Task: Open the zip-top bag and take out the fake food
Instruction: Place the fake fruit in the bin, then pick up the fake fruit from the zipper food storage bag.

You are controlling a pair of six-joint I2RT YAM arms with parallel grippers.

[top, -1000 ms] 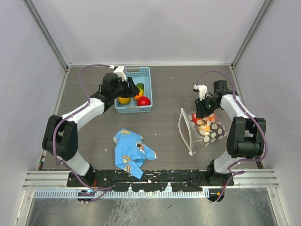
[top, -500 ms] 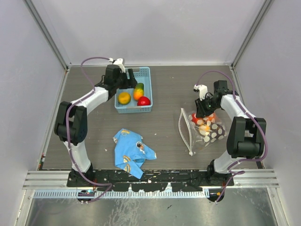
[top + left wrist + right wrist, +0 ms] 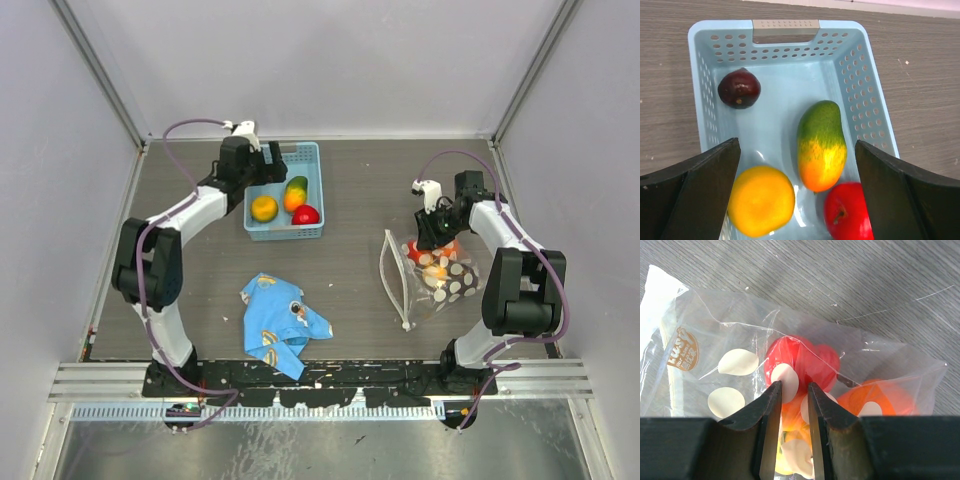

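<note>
1. Top external view puts the bag on the right half of the table, well apart from the basket at the far left and the cloth near the front.
2. We see the fake food split between two places. A mango, an orange, an apple and a dark purple piece lie in the basket. Red, orange and yellow pieces show through the bag's film.
3. We find the right gripper at the bag's far end, jaws partly open with a small gap between them. We judge that it stands over the red piece without pinching the film.
4. We find the left gripper above the basket, jaws spread wide and holding nothing.
5. The white zip strip is the bag's longest line. It runs far to near along the left edge, leaning slightly right at its near end. Its two halves look parted into a lens shape, so we judge that the mouth faces left, toward the table's middle, with the sealed bottom pointing right.
6. We judge the step in hand to be fetching a piece from the basket. To do it well, we would:
   - close the right gripper on film alone, not on a fruit;

   - bring the left gripper down into the basket, jaws lined up with the dark purple piece, and take it.
</note>
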